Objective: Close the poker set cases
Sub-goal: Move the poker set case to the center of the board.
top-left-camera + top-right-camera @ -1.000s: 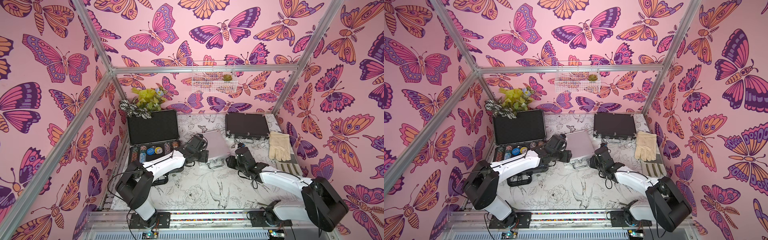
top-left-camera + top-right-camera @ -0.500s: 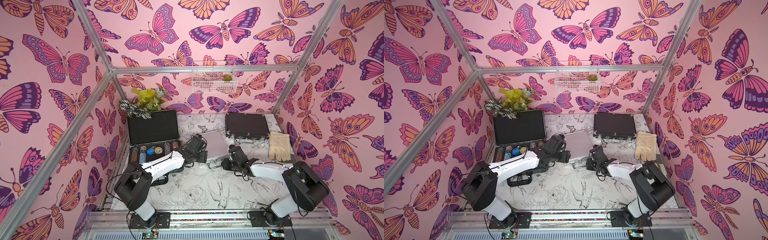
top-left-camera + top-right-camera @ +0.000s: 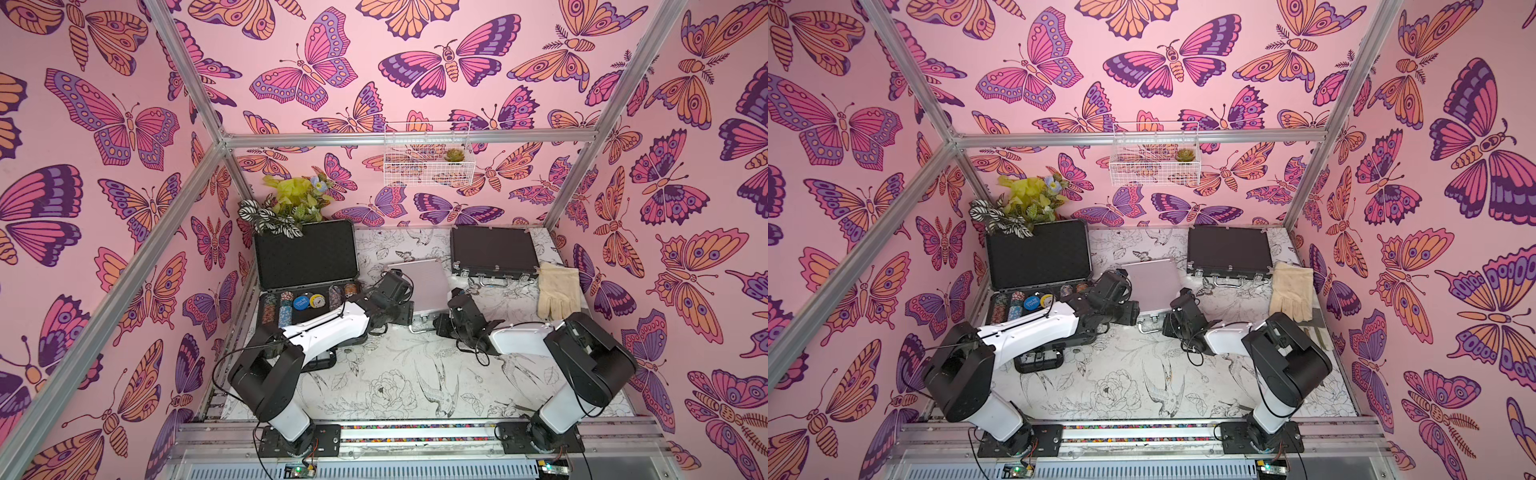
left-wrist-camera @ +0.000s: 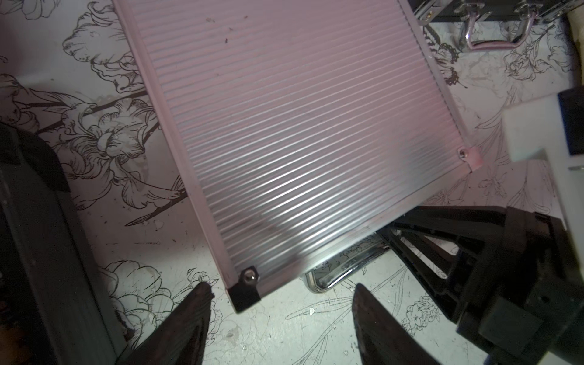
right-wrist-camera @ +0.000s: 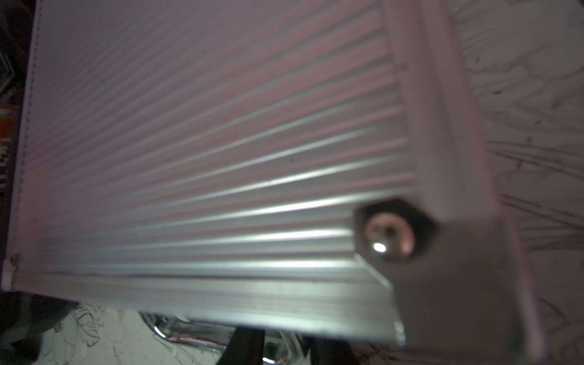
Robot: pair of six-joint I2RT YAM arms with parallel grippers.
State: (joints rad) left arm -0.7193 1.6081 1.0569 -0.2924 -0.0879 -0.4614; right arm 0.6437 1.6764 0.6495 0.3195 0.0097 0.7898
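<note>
While both arms lean low over the flower-printed table (image 3: 395,374), the left arm (image 3: 324,328) stretches from the near left toward the middle. The right arm (image 3: 515,340) bends in from the near right, so the two wrists meet at the small silver aluminium case (image 3: 419,282).

The left gripper (image 4: 281,300) has its fingers spread wide. In the left wrist view, the case's black-capped corner (image 4: 246,298) lies just ahead of the gap between them, apart from both.

The right gripper (image 3: 442,328) sits at the case's front edge, beside the chrome handle (image 4: 341,275). Its fingers are mostly closed, with a small gap between them.

The silver case lies mid-table with its ribbed lid down or nearly down; which of the two is unclear.

The large dark-grey ribbed plastic case (image 3: 305,259) stands open at the left, with chips (image 3: 286,303) in its base, partly under the left arm. The wide black silver-latched case (image 3: 492,249) lies shut at the back right, beside a pale glove (image 3: 557,291).
</note>
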